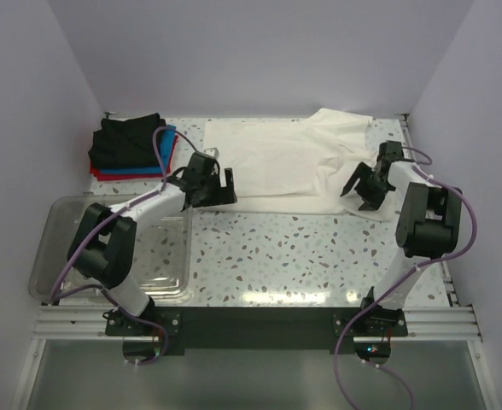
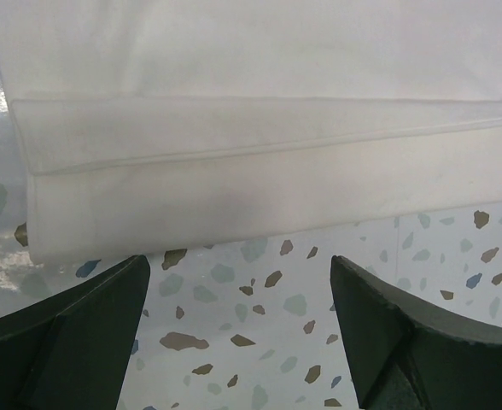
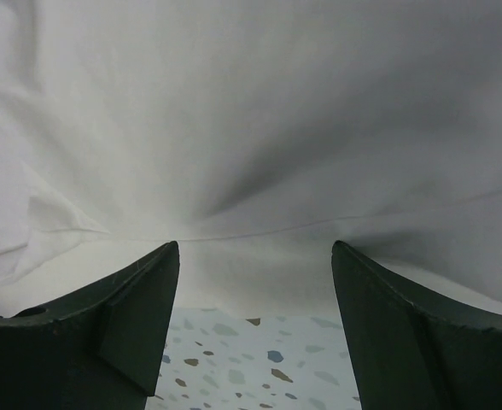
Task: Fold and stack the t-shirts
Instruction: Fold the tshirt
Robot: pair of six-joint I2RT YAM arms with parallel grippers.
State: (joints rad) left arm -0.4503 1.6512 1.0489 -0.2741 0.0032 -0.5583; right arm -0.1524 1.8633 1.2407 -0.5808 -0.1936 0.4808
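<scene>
A white t-shirt [image 1: 285, 166] lies spread on the speckled table at the back centre, plain side up, its near part folded over. A stack of folded black, blue and red t-shirts [image 1: 131, 147] sits at the back left. My left gripper [image 1: 219, 190] is open at the shirt's near left corner; the left wrist view shows the layered folded edge [image 2: 251, 179] just beyond the jaws, not between them. My right gripper [image 1: 362, 190] is open at the shirt's near right edge; the right wrist view shows the cloth hem [image 3: 259, 256] at the fingertips.
A clear plastic tub [image 1: 161, 282] stands at the near left beside the left arm. White walls close in the table on three sides. A dark rail [image 1: 259, 320] runs along the near edge.
</scene>
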